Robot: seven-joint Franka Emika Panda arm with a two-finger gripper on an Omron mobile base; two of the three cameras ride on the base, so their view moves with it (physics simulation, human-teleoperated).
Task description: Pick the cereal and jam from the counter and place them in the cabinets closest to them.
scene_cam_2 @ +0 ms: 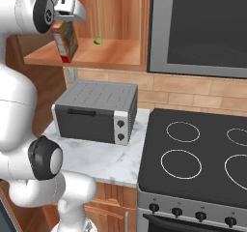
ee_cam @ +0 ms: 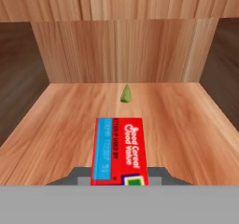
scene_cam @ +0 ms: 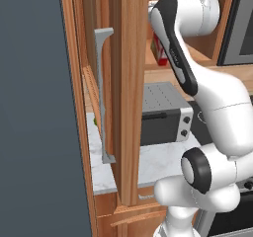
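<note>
Gripper [scene_cam_2: 65, 21] is clamped tight on the cereal [scene_cam_2: 65, 41], holding the box by its top end right at the mouth of the open cabinet [scene_cam_2: 111, 52], above the toaster oven [scene_cam_2: 96, 111]. From the right base view the box hangs tilted, its lower corner about level with the front edge of the shelf, and I can't tell if it's touching the wood yet or just clearing it.

What could go sideways, as far as I can judge: letting go now, with the box leaning and that close to the lip, might tip it out onto the toaster oven or the counter [scene_cam_2: 103, 161]. It probably wants to go further in and get squared up first. Pushing deeper, it could also bump the little green thing [ee_cam: 125, 94] sitting mid-shelf, though there looks to be plenty of room before that. The open cabinet door [scene_cam: 129, 93] stands near the arm too, so a wide swing on the way out could clip it.

Label on the box in the hand view reads "Good Cereal, Good Value" in white on red. There's a blue strip beside it with print too blurry to read.
</note>
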